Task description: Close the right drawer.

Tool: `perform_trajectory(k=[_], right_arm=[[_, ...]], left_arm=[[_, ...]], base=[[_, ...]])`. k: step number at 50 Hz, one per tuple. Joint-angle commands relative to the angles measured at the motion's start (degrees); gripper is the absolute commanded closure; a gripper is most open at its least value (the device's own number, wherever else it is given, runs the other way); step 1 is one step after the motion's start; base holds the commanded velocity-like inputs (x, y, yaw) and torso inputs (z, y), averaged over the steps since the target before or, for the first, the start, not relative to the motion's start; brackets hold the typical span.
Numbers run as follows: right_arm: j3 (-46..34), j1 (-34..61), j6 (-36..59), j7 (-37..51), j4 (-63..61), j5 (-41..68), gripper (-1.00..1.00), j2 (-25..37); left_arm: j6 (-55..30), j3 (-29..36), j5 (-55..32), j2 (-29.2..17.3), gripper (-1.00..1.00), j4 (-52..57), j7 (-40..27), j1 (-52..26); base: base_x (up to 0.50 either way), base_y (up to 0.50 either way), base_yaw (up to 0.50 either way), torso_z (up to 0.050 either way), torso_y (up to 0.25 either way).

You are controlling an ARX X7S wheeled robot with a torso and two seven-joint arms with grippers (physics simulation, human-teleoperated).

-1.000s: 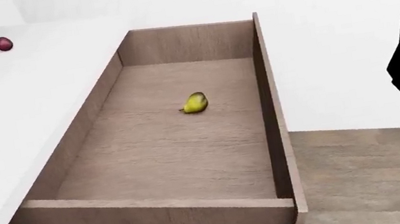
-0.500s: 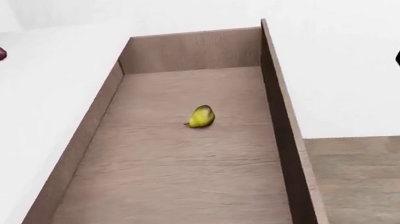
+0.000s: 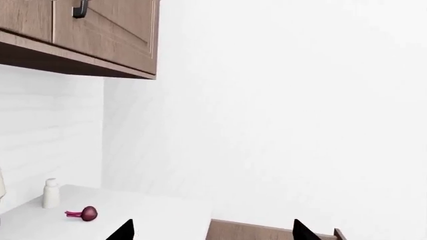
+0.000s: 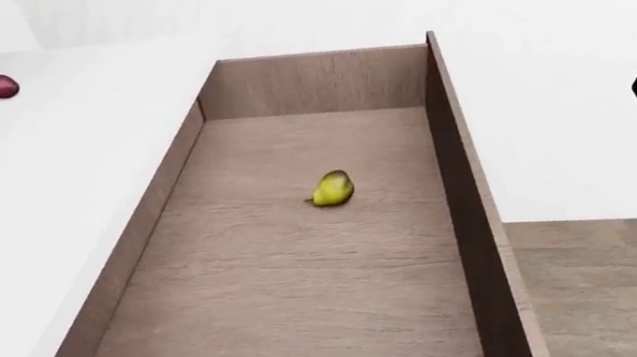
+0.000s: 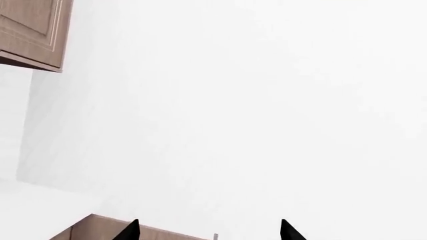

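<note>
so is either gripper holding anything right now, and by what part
Nothing is held. Left gripper and right gripper both show spread fingertips with only empty space between them.

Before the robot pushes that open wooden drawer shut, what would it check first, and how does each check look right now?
1. Right drawer wide open, needs closing: ok.
2. Nothing sticking above the drawer walls: ok; the yellow-green pear lies low on the drawer floor.
3. Left claw open and empty: ok.
4. Right claw open and empty: ok.
5. A claw against the drawer front: not ok; both are raised, facing the white wall.
6. Handle position: cannot tell; the front face is out of view.
</note>
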Motion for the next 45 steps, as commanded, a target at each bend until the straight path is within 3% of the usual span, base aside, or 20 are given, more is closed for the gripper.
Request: perform_trajectory(k=[1,10,18,26,45], right_arm=[[-0.59,-1.66,-0.33,-0.56,-0.03,-1.17,-1.00,0.75],[-1.38,-12.98,-6.93,-7.43,0.48,-7.21,-1.00,8.62],[-3.67,-17.80,-7.13,-9.84,1.90,-10.71,-1.00,11.49],[-7.79,-26.80,-15.37,-17.69,2.32,-17.65,-1.00,16.06],[-15.33,-36.83,-18.50,-25.67,8.81,-23.94,-1.00,18.21]], left_arm=[[0.23,0.27,-0.10,-0.09,-1.00,0.19,0.09,-0.18],[0.38,0.26,0.21,-0.27,-1.00,0.02,0.47,-0.01],[0.57,0.46,0.02,-0.39,-1.00,0.23,0.32,-0.23],[0.74,0.66,-0.19,-0.51,-1.00,0.32,0.24,-0.53],[1.25,0.81,-0.02,-0.74,-1.00,0.71,0.52,-0.21]], base=[[0.00,0.00,0.00,0.000,0.000],[0.00,0.00,0.00,0.000,0.000],[0.00,0.00,0.00,0.000,0.000],[0.00,0.00,0.00,0.000,0.000],[0.00,0.00,0.00,0.000,0.000]])
